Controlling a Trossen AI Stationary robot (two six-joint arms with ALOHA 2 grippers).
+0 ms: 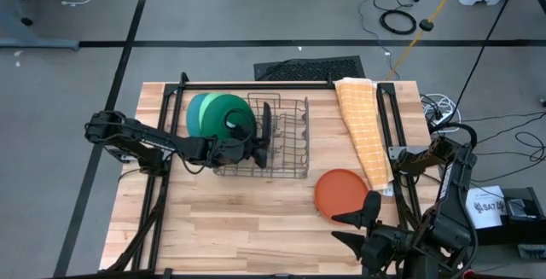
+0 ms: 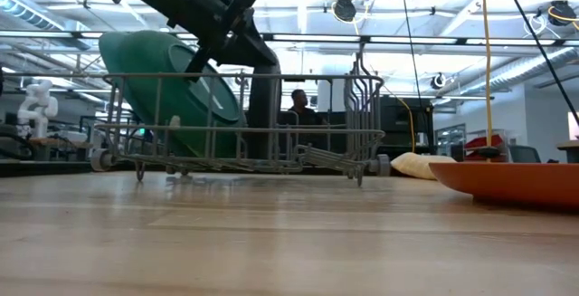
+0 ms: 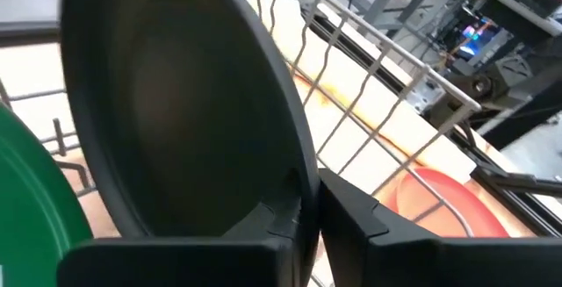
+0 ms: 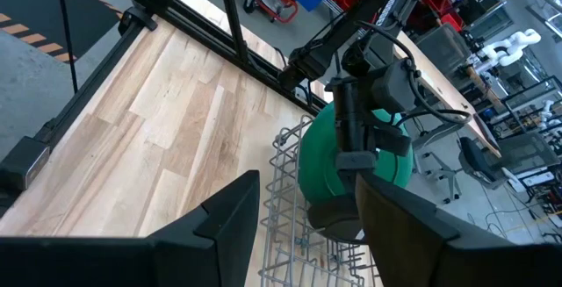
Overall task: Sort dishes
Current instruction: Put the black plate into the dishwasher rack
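The step in hand appears to be racking the round black plastic plate [image 3: 167, 111]. The left gripper [image 1: 247, 151] reaches into the grey wire dish rack [image 1: 286, 142], and its fingers [image 3: 351, 221] are pinched narrowly on the rim of this plate, which stands on edge in the rack. Just beside it, toward the left arm, stands the round dark green plastic plate [image 1: 229, 115], with the round teal plastic plate [image 1: 198, 113] behind that one; both lean upright in the rack.

The next move, as I judge it, calls for the left jaws to release the black plate once it sits between the wires, then withdraw without knocking the neighbouring plates.

The round orange plastic plate [image 1: 341, 192] lies flat on the wooden table [image 1: 247, 236], well apart from the rack and near the right gripper [image 1: 363, 228]. That gripper waits at the near table edge with its jaws part open, holding nothing.

Count:
- Plates in rack: four visible (black, dark green, light green, teal).
- Plates on table: one (orange).
- Light green plate: in the rack, between the teal and dark green ones.
- Racks: one.
- Orange checked cloth [image 1: 363, 125]: one, beside the rack.
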